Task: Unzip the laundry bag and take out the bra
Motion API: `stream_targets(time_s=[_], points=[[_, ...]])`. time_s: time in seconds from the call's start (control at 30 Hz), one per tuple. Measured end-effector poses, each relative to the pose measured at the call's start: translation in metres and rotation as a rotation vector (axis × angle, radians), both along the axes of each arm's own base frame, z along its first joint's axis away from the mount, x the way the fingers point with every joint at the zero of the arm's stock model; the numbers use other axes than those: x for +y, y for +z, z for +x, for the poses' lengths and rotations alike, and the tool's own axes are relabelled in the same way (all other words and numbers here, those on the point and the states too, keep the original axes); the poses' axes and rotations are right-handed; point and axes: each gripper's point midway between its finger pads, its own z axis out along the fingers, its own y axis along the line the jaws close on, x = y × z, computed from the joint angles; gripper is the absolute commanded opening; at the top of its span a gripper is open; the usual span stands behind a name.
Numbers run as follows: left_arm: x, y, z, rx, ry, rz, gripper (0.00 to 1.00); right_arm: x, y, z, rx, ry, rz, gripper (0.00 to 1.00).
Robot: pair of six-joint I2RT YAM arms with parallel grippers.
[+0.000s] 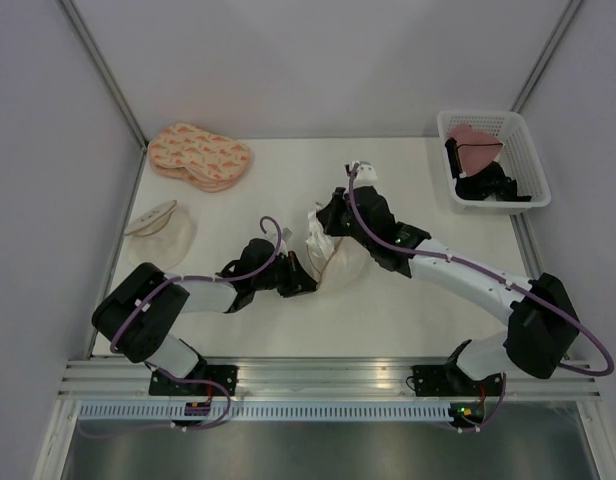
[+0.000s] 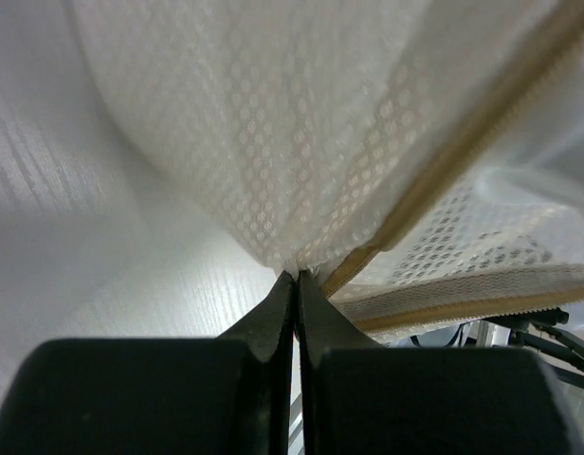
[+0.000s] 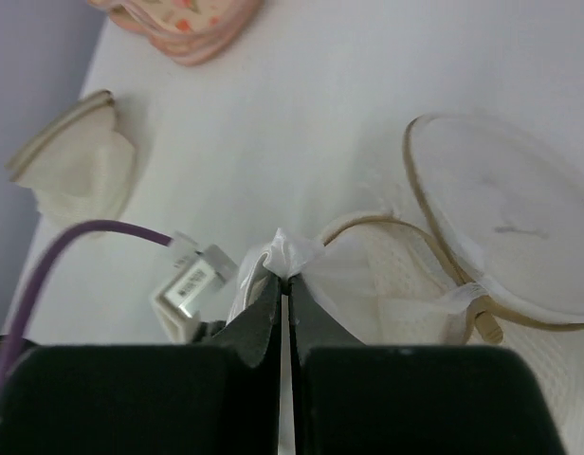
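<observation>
The laundry bag [image 1: 345, 264] lies at the table's middle, its tan zip open. In the right wrist view its lid [image 3: 505, 223] with the small black mark stands open. My left gripper [image 1: 296, 280] is shut on the bag's mesh edge by the zip [image 2: 297, 273]; the mesh [image 2: 301, 142] fills that view. My right gripper [image 1: 325, 214] is shut on a fold of white bra fabric [image 3: 294, 252] at the bag's opening [image 3: 290, 273]. The bra [image 1: 316, 238] rises partly out of the bag; the part of it still inside is hidden.
A peach patterned padded pair [image 1: 198, 155] lies at the back left, and a plain translucent round pouch [image 1: 160, 228] lies at the left edge. A white basket [image 1: 491, 160] at the back right holds a pink garment [image 1: 473, 140] and black items.
</observation>
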Motion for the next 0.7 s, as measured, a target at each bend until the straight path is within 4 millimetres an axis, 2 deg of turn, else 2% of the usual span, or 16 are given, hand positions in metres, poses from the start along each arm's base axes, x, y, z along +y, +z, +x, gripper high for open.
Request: stream_targets(time_s=[0.17,0.37,0.57,0.7], points=[[0.0,0.001,0.001,-0.006,0.003,-0.002,0.02,0.004,0.045,-0.002,-0.017,0.083,0.136,0.01],[-0.001,0.004,0.004,-0.02,0.007,-0.01,0.02,-0.001,0.077,-0.009,0.083,0.205,0.243,0.0],[0.0,-0.002,0.002,-0.002,0.006,0.004,0.02,-0.018,0.135,-0.013,0.118,0.343,0.516,0.0],[0.0,-0.004,0.001,0.005,0.006,0.008,0.02,-0.021,0.152,-0.028,0.114,0.422,0.568,0.0]])
